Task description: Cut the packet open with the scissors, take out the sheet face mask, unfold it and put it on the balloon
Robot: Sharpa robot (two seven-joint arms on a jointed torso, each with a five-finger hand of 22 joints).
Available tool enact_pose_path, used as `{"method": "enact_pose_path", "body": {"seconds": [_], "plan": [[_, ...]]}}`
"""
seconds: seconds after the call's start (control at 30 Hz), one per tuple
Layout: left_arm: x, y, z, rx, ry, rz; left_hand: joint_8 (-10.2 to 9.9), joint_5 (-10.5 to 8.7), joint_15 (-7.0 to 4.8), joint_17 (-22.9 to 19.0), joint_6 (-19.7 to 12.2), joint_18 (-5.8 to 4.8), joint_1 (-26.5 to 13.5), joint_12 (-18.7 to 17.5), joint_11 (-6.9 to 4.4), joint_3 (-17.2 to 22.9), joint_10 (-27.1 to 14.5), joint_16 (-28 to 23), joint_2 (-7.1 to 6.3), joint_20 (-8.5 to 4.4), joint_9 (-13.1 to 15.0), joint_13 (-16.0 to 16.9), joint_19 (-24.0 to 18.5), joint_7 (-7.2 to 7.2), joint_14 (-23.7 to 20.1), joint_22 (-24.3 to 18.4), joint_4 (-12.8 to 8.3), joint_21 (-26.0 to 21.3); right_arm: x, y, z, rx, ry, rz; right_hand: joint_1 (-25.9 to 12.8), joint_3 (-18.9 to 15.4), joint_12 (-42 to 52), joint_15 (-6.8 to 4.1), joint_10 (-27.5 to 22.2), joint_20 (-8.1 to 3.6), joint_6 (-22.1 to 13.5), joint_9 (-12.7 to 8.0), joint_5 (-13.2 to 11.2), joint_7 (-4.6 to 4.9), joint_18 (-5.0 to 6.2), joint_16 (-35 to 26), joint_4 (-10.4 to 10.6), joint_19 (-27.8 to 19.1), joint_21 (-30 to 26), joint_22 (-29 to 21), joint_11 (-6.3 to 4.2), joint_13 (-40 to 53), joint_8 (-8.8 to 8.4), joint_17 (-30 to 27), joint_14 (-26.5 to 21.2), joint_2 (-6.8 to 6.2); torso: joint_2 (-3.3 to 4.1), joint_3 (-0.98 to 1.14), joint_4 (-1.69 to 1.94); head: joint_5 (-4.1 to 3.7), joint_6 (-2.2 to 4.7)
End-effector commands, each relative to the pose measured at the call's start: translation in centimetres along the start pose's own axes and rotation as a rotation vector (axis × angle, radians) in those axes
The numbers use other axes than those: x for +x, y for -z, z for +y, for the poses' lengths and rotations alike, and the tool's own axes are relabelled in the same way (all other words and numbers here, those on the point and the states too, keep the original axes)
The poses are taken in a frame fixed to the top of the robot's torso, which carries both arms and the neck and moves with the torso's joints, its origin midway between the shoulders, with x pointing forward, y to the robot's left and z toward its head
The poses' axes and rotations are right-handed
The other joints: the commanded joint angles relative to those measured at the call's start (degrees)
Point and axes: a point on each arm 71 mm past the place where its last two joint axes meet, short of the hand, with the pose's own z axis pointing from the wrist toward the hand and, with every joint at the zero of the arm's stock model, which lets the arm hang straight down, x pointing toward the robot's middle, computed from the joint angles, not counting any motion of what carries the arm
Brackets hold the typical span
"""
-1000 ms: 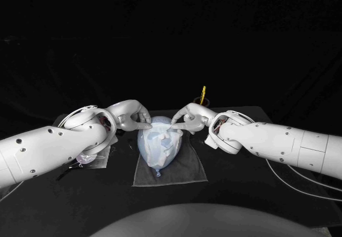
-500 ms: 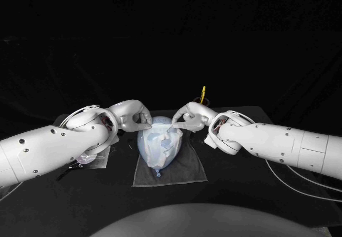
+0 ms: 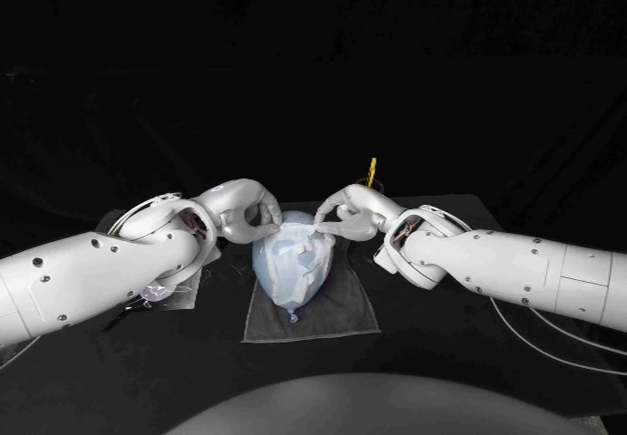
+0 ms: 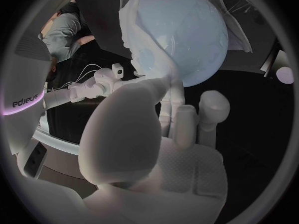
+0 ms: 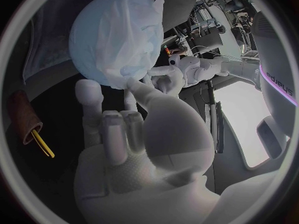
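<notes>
Farther along the balloon (image 3: 289,285) crept the left hand (image 3: 245,210) and right hand (image 3: 346,214), each pinching the sheet face mask (image 3: 303,243) at its rim. It looked like the fitting step, wanting smoothing, then release.

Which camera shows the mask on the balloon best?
The right wrist view: close up, the mask lies in folds across much of the balloon. The head view shows it small and from above. The left wrist view shows mostly bare balloon, with the mask along one side.
</notes>
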Motion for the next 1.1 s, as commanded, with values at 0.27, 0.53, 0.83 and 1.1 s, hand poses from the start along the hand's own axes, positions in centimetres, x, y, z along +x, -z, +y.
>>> {"method": "enact_pose_path", "body": {"seconds": [0.27, 0.53, 0.83, 1.1], "plan": [[-1.4, 0.3, -0.4, 0.033, 0.098, -0.089, 1.1, 0.35, -0.06, 1.2, -0.2, -0.54, -2.9, 0.9, -0.47, 3.7, 0.7, 0.4, -0.38, -0.02, 2.5, 0.7, 0.6, -0.33, 0.7, 1.0, -3.1, 0.7, -0.9, 1.0, 0.7, -0.050, 0.001, -0.093, -0.3, 0.8, 0.2, -0.43, 6.0, -0.12, 0.5, 2.5, 0.3, -0.08, -0.54, 0.2, -0.3, 0.5, 0.8, 0.5, -0.35, 15.1, 0.73, 15.1, 6.1, -0.07, -0.09, 0.01, 0.04, 0.14, 0.00], [-2.0, 0.6, -0.3, 0.022, 0.111, -0.085, 1.5, 0.38, -0.10, 1.7, -0.2, -0.57, -4.2, 1.3, -0.51, 5.2, 0.7, 0.5, -0.55, -0.02, 3.0, 1.1, 0.7, -0.38, 0.9, 1.3, -4.4, 1.0, -1.6, 1.6, 0.7, -0.049, -0.003, -0.137, -0.4, 0.9, 0.2, -0.44, 6.0, -0.14, 0.5, 2.6, 0.3, -0.10, -0.56, 0.2, -0.3, 0.6, 0.9, 0.5, -0.36, 15.1, 0.81, 15.1, 6.1, -0.10, -0.07, 0.01, -0.03, 0.24, 0.00], [-2.4, 0.6, -0.1, 0.009, 0.111, -0.089, 1.7, 0.38, -0.09, 1.4, -0.4, -0.58, -4.8, 1.5, -0.50, 5.9, 0.6, 0.4, -0.55, -0.02, 3.3, 1.3, 0.7, -0.38, 0.8, 1.4, -5.1, 1.0, -2.0, 1.3, 0.6, -0.043, -0.011, -0.158, -0.4, 1.0, 0.2, -0.47, 6.0, -0.16, 0.5, 2.6, 0.3, -0.11, -0.55, 0.2, -0.3, 0.6, 0.9, 0.5, -0.38, 15.1, 0.90, 15.1, 6.1, -0.12, 0.01, 0.03, 0.01, 0.20, 0.00], [-2.6, 0.7, 0.3, -0.012, 0.108, -0.083, 1.8, 0.38, -0.10, 1.5, -0.4, -0.59, -5.1, 1.6, -0.50, 6.2, 0.6, 0.3, -0.58, -0.02, 3.4, 1.4, 0.7, -0.39, 0.8, 1.4, -5.3, 1.1, -2.0, 0.1, 0.6, -0.039, -0.005, -0.153, -0.5, 1.0, 0.2, -0.48, 6.0, -0.17, 0.4, 2.6, 0.3, -0.11, -0.49, 0.2, -0.3, 0.5, 0.6, 0.3, -0.39, 15.1, 0.93, 15.1, 6.1, -0.14, -0.01, 0.01, 0.08, 0.21, 0.00]]}}
